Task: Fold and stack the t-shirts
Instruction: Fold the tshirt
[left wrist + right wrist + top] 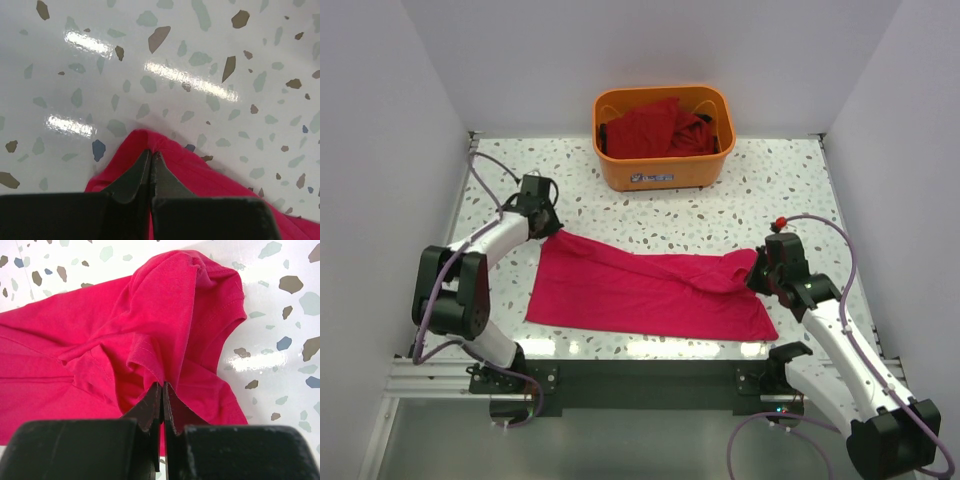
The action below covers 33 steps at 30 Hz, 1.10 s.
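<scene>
Top view: one bright crimson t-shirt [650, 290] lies spread across the lower centre of the frame on the speckled table [770, 190], stretched into a long band from left to right. Its near edge runs close to the table's front edge.

Left gripper [548, 225]: at the shirt's upper left corner. Left wrist view shows the two fingers pressed together with the cloth edge pinched between them; no gap is visible. The corner sits low, at or just above the table; contact cannot be confirmed.

Right gripper [760, 275]: at the shirt's right end, centre right of the frame. Right wrist view shows the fingers closed on a raised fold of fabric beside a sleeve, the cloth bunched and creased above the fingertips.

Orange basket [665, 172]: upper centre of the top view, against the back wall, well apart from the spread shirt. It holds darker red t-shirts [650, 130] in a loose heap, unfolded; their number cannot be determined
</scene>
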### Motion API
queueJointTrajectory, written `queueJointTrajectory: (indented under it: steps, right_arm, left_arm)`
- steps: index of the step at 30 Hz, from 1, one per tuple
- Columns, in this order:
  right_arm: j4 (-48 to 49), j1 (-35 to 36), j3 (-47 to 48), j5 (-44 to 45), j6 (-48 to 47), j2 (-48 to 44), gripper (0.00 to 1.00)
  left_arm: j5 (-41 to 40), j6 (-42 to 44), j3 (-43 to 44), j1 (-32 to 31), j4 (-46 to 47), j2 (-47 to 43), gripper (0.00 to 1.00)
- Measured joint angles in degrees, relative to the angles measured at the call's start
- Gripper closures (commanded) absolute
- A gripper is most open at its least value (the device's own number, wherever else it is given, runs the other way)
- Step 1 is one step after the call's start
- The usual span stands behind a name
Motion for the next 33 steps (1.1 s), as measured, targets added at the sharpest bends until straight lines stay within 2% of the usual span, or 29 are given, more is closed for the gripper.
queueJointTrajectory:
  steps: [10,17,22,23,25,27,29,30,31,33]
  right_arm:
    - [-3.98,0.00,0.00,1.33,1.22,-4.20,1.00]
    - [-10.03,0.00,0.09,3.37,6.99,-5.22,1.00]
    - [-13.66,0.00,0.09,3.43,11.02,-6.56,1.00]
    - [-14.25,0.00,0.07,3.21,11.89,-7.21,0.98]
    - [-14.82,0.00,-0.28,2.89,13.44,-7.74,0.99]
    - [-15.80,0.00,-0.87,2.51,14.99,-8.15,0.98]
    - [-17.66,0.00,-1.42,2.16,17.07,-8.26,0.62]
    - [-18.88,0.00,-1.66,1.99,17.81,-8.44,0.50]
    - [-20.31,0.00,-1.77,1.77,18.43,-8.81,0.40]
    - [-22.95,0.00,-1.75,1.53,19.21,-9.92,0.36]
  left_arm:
    - [-1.05,-0.85,-9.14,0.00,-0.50,-9.68,1.00]
    - [-1.44,-3.69,-15.04,0.00,-1.27,-16.81,1.00]
    - [-1.57,-5.31,-18.53,0.00,-1.22,-18.36,1.00]
    - [-1.62,-5.64,-19.58,0.00,-1.25,-18.45,0.91]
    - [-1.70,-6.36,-21.53,0.00,-1.44,-18.99,0.91]
    - [-2.25,-7.17,-22.86,0.00,-2.64,-20.04,0.83]
    - [-3.28,-8.17,-23.08,0.00,-4.42,-21.11,0.66]
    - [-4.46,-8.81,-23.08,-0.02,-5.38,-22.05,0.63]
    - [-5.35,-9.40,-23.08,-0.02,-6.27,-22.80,0.56]
    - [-7.69,-10.80,-22.62,0.00,-9.55,-24.55,0.38]
